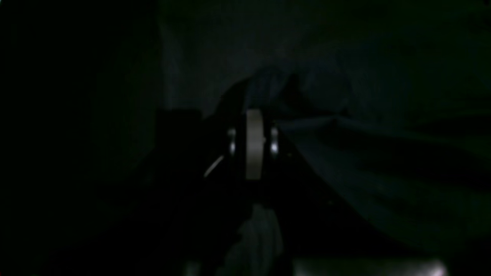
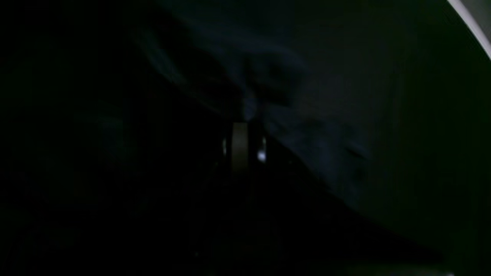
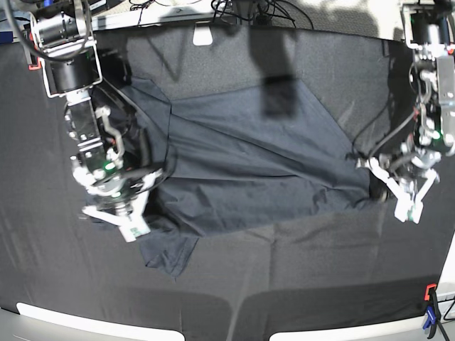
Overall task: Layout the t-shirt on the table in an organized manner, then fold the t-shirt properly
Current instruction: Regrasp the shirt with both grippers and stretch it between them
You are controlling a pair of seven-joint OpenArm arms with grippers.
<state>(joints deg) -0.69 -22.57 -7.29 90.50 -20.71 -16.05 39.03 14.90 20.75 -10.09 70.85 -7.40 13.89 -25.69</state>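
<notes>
Base view: t-shirt [image 3: 242,163] between both claws

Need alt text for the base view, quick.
A dark grey t-shirt lies spread but creased on the black table. The right gripper is at one edge of it, the left gripper at the opposite edge, both shut.

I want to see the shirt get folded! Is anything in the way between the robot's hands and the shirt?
Nothing visible is in the way. The right gripper is at one edge of the t-shirt and the left gripper at the opposite edge, both shut. Only the shirt lies on the table between them.
</notes>
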